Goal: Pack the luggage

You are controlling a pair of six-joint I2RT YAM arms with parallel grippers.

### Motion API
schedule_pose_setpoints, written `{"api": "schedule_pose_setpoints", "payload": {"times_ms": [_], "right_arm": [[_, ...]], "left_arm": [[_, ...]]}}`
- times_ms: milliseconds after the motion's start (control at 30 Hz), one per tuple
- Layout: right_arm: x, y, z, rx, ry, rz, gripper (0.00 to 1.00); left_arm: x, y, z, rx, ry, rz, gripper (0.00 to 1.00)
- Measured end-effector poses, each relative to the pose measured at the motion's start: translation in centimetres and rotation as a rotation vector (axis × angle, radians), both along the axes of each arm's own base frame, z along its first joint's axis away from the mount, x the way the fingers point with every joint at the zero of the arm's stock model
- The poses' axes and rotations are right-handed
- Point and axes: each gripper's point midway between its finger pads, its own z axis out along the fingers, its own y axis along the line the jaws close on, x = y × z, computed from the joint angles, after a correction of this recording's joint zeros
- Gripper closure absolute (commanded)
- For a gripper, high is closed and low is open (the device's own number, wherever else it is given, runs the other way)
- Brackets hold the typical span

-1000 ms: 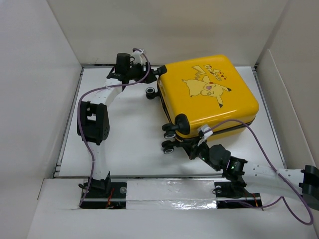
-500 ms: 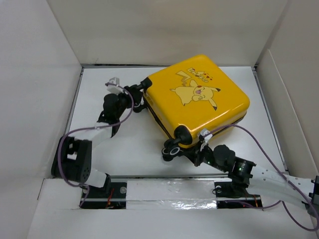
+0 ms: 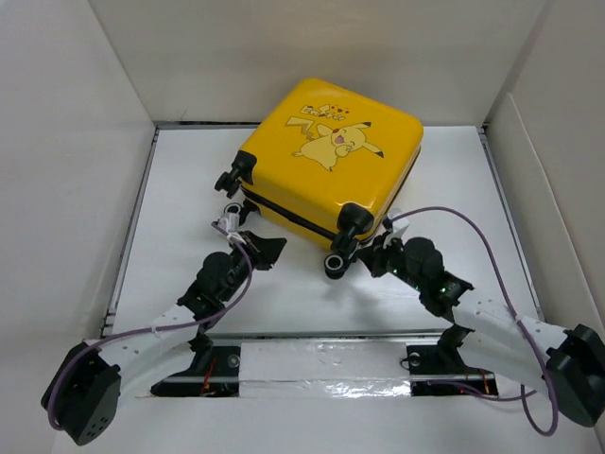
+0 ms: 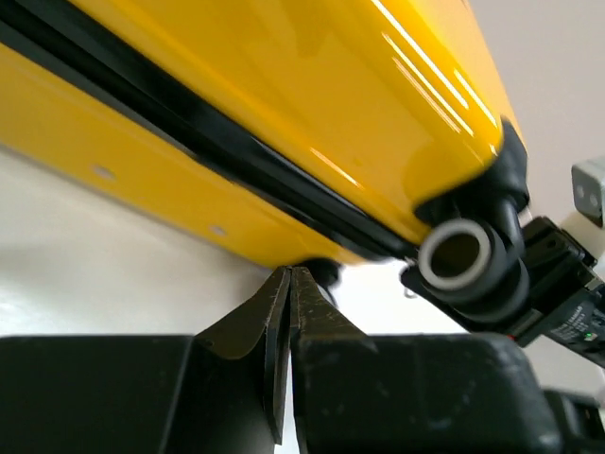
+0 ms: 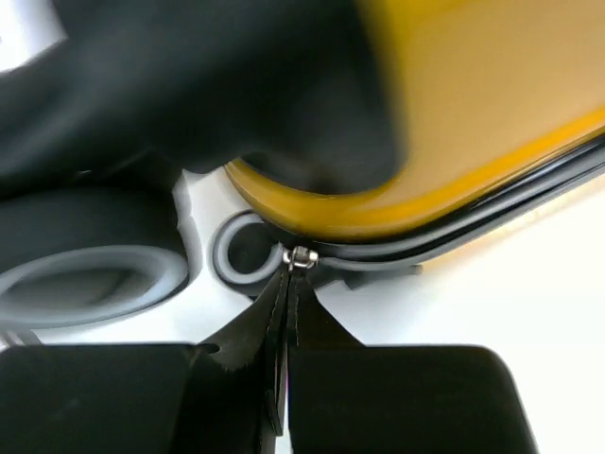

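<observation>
The luggage, a yellow hard-shell suitcase with a Pikachu print, lies closed and turned at an angle in the middle of the white table. My left gripper sits at its near left edge. In the left wrist view that gripper is shut, its tips pressed together just under the yellow shell, with nothing visible between them. My right gripper is at the near corner beside a wheel. In the right wrist view it is shut on the silver zipper pull on the black zip line.
White walls enclose the table on the left, back and right. Black-and-white wheels stick out from the case's near edge, close to both grippers. Purple cables loop off both arms.
The suitcase has turned and slid toward the back left. My left arm swung from the case's far left corner to the near edge and its gripper closed. My right gripper followed, still shut.
</observation>
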Motion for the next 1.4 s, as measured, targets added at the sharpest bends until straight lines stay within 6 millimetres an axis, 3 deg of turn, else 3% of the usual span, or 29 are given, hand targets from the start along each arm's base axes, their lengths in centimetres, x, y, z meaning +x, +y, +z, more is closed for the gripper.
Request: {"api": "schedule_pose_setpoints", "payload": {"times_ms": [233,267,333,367,533,733,833,1000,1233,1400], "right_arm": [[-4.2,3.5,-0.6,0.155,-0.093,-0.024,1.00],[-4.6,3.6,-0.4,0.164,-0.090,-0.020,1.00],[-4.7,3.3,-0.1,0.169,-0.092,-0.030,1.00],[-4.5,3.0,0.0,0.166,-0.093,-0.042,1.00],[-3.5,1.7,-0.4,0.145,-0.077,-0.062,1.00],[-4.0,2.1,-0.4,0.153,-0.065,-0.021,1.00],[-3.5,1.7,-1.1,0.145,-0.076,-0.083,1.00],[-1.8,1.3,-1.7,0.146,-0.104,-0.263,1.00],[0.9,1.7,-1.8,0.232,-0.162,-0.516,1.00],[1.4,1.7,-1.7,0.297,-0.208,-0.616,1.00]], "left_arm": [[-4.0,-5.8,-1.2,0.055,0.039,-0.207,1.00],[-4.7,-7.0,-0.9,0.062,0.031,-0.249,1.00],[-6.0,-9.2,0.6,0.063,-0.001,-0.326,0.88],[-6.5,-10.0,1.2,0.062,-0.016,-0.354,0.86],[-5.8,-12.4,1.6,0.120,-0.022,-0.402,0.86],[-5.1,-16.5,0.9,0.186,0.011,-0.495,0.86],[-4.9,-18.1,0.6,0.218,0.041,-0.534,0.88],[-3.6,-19.0,0.4,0.326,0.100,-0.550,0.92],[-1.8,-18.2,-0.6,0.528,0.245,-0.515,0.93],[-1.3,-17.9,-0.9,0.572,0.280,-0.491,0.92]]}}
